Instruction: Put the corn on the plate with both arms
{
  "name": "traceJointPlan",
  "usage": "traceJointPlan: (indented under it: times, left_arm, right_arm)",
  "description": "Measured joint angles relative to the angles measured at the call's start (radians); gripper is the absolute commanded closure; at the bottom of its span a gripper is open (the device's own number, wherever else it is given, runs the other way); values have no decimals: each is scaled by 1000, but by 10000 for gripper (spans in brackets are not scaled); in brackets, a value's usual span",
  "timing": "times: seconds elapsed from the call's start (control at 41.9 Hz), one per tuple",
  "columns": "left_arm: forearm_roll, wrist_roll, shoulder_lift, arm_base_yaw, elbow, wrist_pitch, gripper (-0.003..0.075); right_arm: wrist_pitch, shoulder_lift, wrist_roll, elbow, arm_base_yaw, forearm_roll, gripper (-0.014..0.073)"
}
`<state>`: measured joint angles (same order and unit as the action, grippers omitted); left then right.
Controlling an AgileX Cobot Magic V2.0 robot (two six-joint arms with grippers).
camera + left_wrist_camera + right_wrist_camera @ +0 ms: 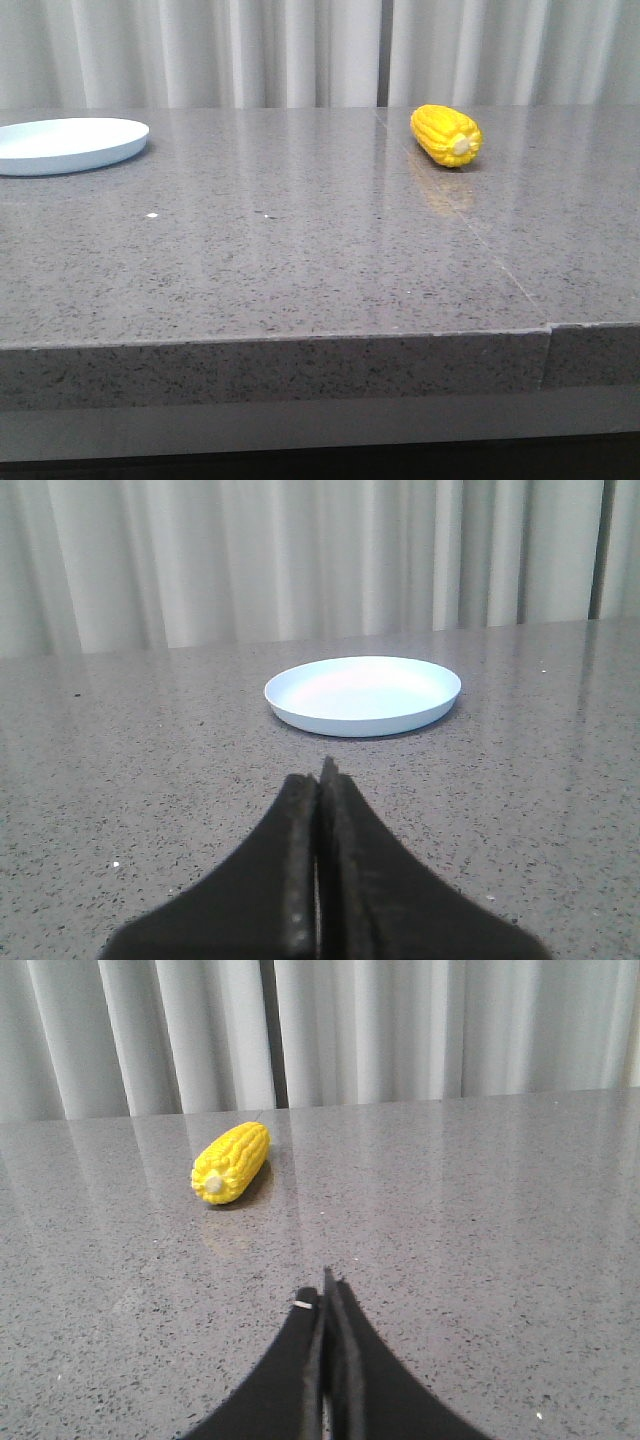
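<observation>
The yellow corn lies on the grey table at the far right, its cream stub end toward me. It also shows in the right wrist view, well ahead of my right gripper, which is shut and empty. The pale blue-white plate sits at the far left, empty. It shows in the left wrist view, ahead of my left gripper, which is shut and empty. Neither arm shows in the front view.
The grey speckled stone table has a seam running from the back to the front edge on the right. White curtains hang behind the table's far edge.
</observation>
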<state>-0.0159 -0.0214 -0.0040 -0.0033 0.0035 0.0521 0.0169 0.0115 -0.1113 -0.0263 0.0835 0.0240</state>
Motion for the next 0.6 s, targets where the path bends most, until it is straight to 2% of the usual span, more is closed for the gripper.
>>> traceJointPlan:
  times: [0.597]
  left_arm:
    - [0, 0, 0, 0, 0, -25, 740]
  right_arm:
    - [-17, 0, 2, 0, 0, 0, 713]
